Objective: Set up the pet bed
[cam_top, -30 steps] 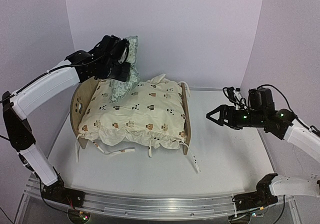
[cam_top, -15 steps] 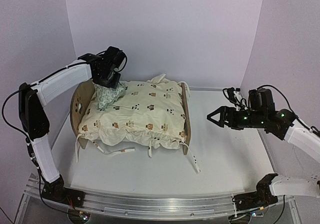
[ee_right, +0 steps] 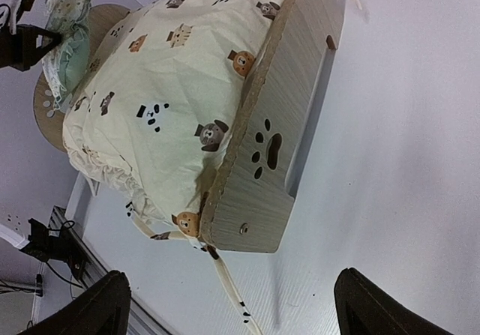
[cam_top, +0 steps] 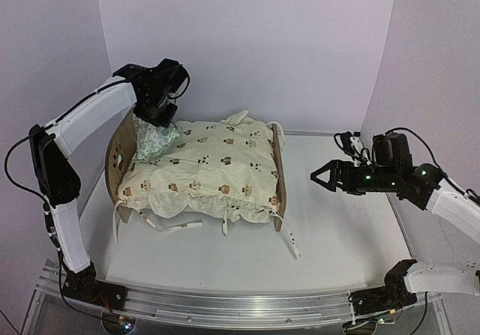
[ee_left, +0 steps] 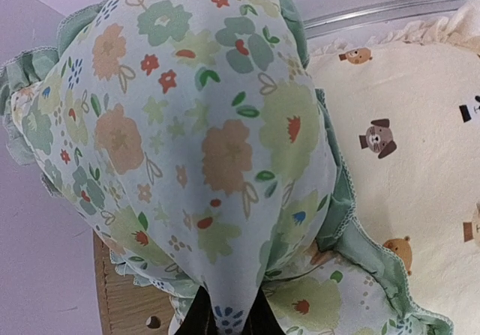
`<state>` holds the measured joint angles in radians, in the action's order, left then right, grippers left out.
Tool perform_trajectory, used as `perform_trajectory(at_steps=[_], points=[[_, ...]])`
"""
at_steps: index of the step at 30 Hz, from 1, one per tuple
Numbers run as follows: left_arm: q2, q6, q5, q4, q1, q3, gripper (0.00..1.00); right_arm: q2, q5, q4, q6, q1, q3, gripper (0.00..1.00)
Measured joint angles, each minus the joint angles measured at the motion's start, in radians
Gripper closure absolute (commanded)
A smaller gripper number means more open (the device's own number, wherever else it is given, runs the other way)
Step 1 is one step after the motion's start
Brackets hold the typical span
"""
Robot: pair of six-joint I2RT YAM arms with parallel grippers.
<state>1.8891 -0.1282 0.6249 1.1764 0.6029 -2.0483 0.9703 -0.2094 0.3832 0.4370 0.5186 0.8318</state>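
Cushion (cam_top: 214,171) is laid in bed (cam_top: 116,163) and pillow (cam_top: 152,137) is set at its head end, pinched by left gripper (ee_left: 229,321), so release is judged outstanding; right gripper (cam_top: 316,177) is held wide, empty.

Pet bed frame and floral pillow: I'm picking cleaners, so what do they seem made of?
The pet bed frame looks like light wood or wood-look board, matte, with visible grain. The floral pillow seems stuffed printed fabric, matte, with wrinkles and a frilled mint edge.
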Motion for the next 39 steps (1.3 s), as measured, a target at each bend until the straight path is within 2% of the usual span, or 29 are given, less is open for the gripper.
perform_trajectory(at_steps=[7,12,18,19,22,23,25,27,33,39], points=[[-0.057,0.051,-0.005,0.052,0.001,0.032,0.92,0.01,0.0,0.0,0.001,0.0,0.0,0.05],[-0.108,0.08,0.008,0.062,0.003,0.132,0.9,0.012,-0.001,0.0,0.001,0.0,0.0,0.04],[-0.122,0.122,0.021,0.0,0.003,0.292,0.89,0.012,-0.001,0.0,0.002,0.0,-0.002,0.04],[-0.122,0.13,0.027,-0.015,0.003,0.319,0.83,0.012,-0.001,0.0,0.002,0.0,-0.002,0.04],[-0.122,0.164,0.054,-0.066,0.003,0.379,0.3,0.013,-0.001,0.0,0.001,0.0,-0.002,0.04],[-0.121,0.169,0.067,-0.082,0.004,0.392,0.15,0.013,-0.001,0.0,0.002,0.0,-0.002,0.04],[-0.118,0.166,0.105,-0.109,0.005,0.404,0.04,0.015,-0.001,0.0,0.002,0.0,-0.002,0.04],[-0.117,0.157,0.134,-0.131,0.006,0.402,0.01,0.018,-0.001,0.0,0.002,0.0,-0.002,0.04],[-0.117,0.155,0.221,-0.191,0.011,0.373,0.01,0.027,-0.001,0.0,0.001,0.0,-0.002,0.04],[-0.115,0.166,0.309,-0.232,0.062,0.288,0.01,0.043,-0.001,0.0,0.001,0.0,-0.002,0.04]])
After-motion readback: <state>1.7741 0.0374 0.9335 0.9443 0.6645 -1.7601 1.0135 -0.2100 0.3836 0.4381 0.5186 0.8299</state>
